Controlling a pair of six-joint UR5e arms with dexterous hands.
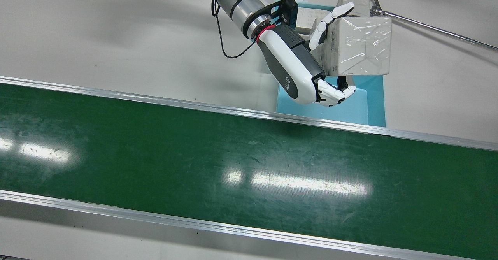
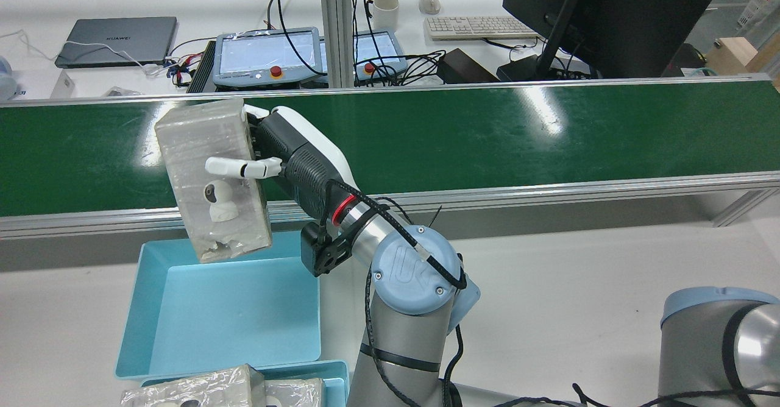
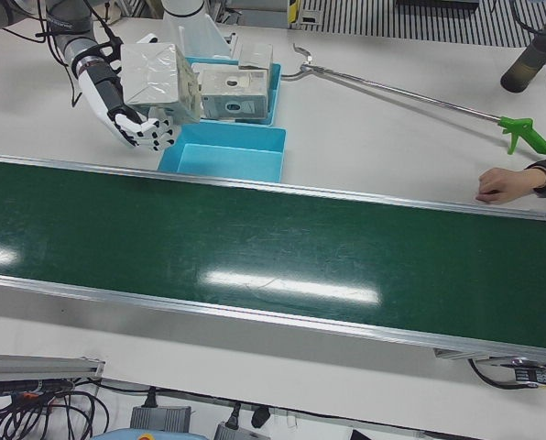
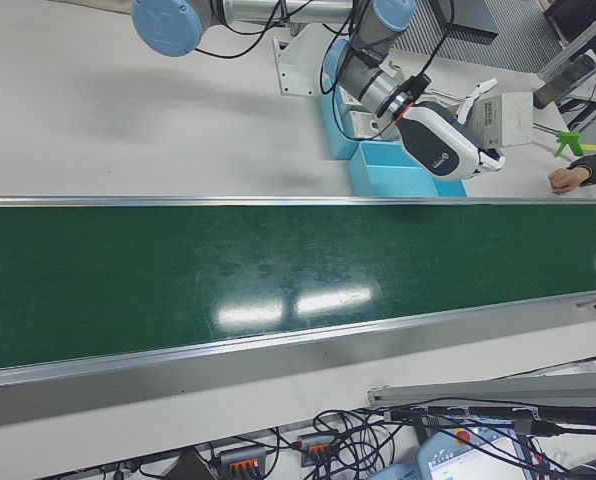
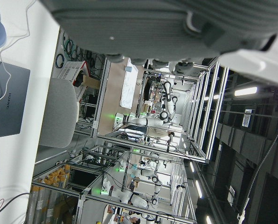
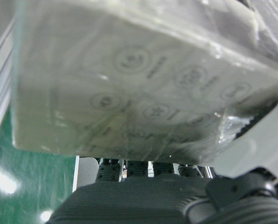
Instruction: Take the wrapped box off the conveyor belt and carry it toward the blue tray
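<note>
Front view: overhead, almost straight down, close in. The conveyor belt point(image 1: 249, 166) runs 9 to 3 o'clock and the blue tray point(image 1: 350, 108) sits at 1 o'clock.

Rear view: high behind the arms, facing forward across the belt to the desks, with the tray point(image 2: 231, 315) at 7 o'clock.

Left-front view: operators' side, wider. Tray point(image 3: 223, 160) at 11 o'clock, reach tool point(image 3: 401, 92) at 1, a person's hand point(image 3: 502, 186) at 3.

Right-front view: same side, further along the belt, with the tray point(image 4: 388, 165) at 1 o'clock.

These four share the belt, the tray and the wrapped box point(image 1: 362, 46).

Left hand view: on its side, looking out into the lab. The laptop point(image 5: 8, 100) at 9 o'clock also shows in the rear view.

Right hand view: pressed up against the box, belt at 8 o'clock.
</note>
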